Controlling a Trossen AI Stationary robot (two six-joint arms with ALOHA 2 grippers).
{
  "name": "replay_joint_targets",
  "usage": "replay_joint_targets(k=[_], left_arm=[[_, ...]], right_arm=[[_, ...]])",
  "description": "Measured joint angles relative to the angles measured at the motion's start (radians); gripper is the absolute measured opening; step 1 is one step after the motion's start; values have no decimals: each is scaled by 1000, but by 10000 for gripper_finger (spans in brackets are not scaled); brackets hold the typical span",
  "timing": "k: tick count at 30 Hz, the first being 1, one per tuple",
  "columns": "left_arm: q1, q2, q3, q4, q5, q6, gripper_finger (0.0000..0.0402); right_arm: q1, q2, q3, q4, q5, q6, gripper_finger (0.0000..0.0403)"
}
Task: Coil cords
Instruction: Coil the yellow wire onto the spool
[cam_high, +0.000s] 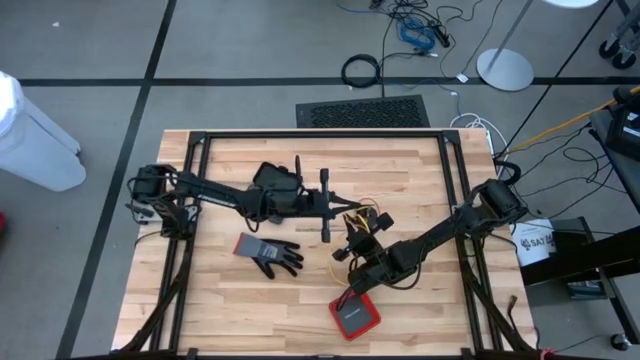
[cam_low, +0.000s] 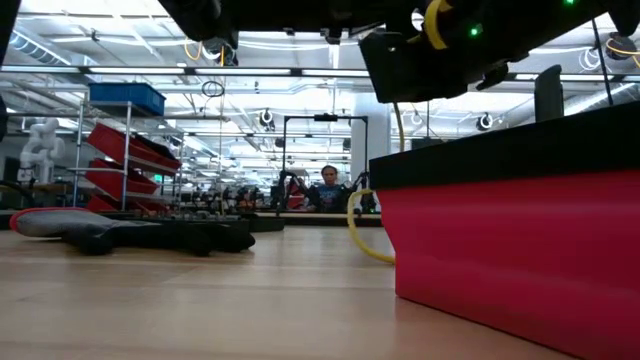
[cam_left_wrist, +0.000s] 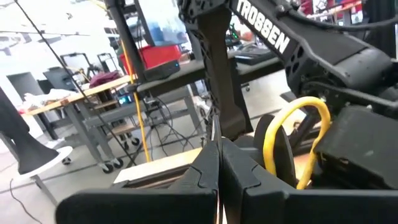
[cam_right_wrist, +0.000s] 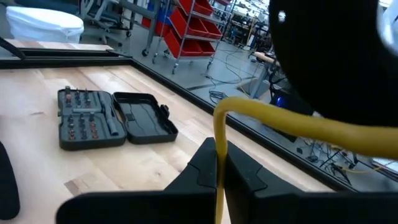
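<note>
The yellow cord (cam_high: 358, 214) runs between my two grippers above the middle of the table. It arcs as a loop in the left wrist view (cam_left_wrist: 300, 107) and hangs down to the table in the low view (cam_low: 354, 228). My left gripper (cam_high: 343, 212) is shut beside the cord. My right gripper (cam_high: 360, 234) is shut on the cord. I cannot make out the red cord. My left gripper: I cannot tell whether it touches a cord; its shut fingers (cam_left_wrist: 205, 177) show only a thin bright sliver between them. My right gripper pinches the yellow cord (cam_right_wrist: 217, 146) between its two fingers. The cord rises out of the fingers, bends sharply and runs off sideways, clear of the table there.
A grey and black glove (cam_high: 268, 252) lies left of centre. A red box (cam_high: 355, 315) stands near the front edge, close below my right arm. An open black bit case (cam_right_wrist: 106, 118) lies on the table beyond my right gripper. A black frame (cam_high: 320, 134) borders the table.
</note>
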Motion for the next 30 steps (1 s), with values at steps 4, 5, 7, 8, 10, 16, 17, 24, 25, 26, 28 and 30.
replay_joint_targets(k=[4, 5, 7, 8, 10, 16, 17, 24, 25, 26, 28, 30], left_arm=[[0, -3, 0, -22, 14, 0, 0], [0, -5, 0, -39, 15, 0, 0], [0, -8, 0, -67, 17, 1, 0], [0, -11, 0, -88, 24, 1, 0], [1, -20, 0, -130, 35, 1, 0], [-6, -95, 0, -263, 81, 1, 0], [-8, -115, 0, -290, 95, 1, 0], [-12, -218, 0, -410, 202, -50, 0], [-14, -225, 0, -402, 222, -59, 0], [-14, -227, 0, -376, 233, -72, 0], [-15, -226, 0, -330, 266, -92, 0], [-14, -215, 0, -257, 304, -106, 0]], right_arm=[[11, -12, 0, -32, -9, -22, 0], [15, -21, 0, -46, -19, -19, 0], [29, -52, 0, -110, -38, 15, 0], [35, -66, 0, -145, -49, 45, 0], [50, -97, 0, -250, -79, 120, 0], [91, -172, 0, -549, -197, 328, 0], [100, -180, 0, -577, -208, 346, 0], [122, -216, 0, -700, -234, 395, 0], [116, -217, 0, -701, -232, 394, 0], [111, -217, 0, -695, -231, 393, 0], [99, -216, 0, -674, -231, 372, 0], [86, -213, 0, -626, -222, 326, 0]])
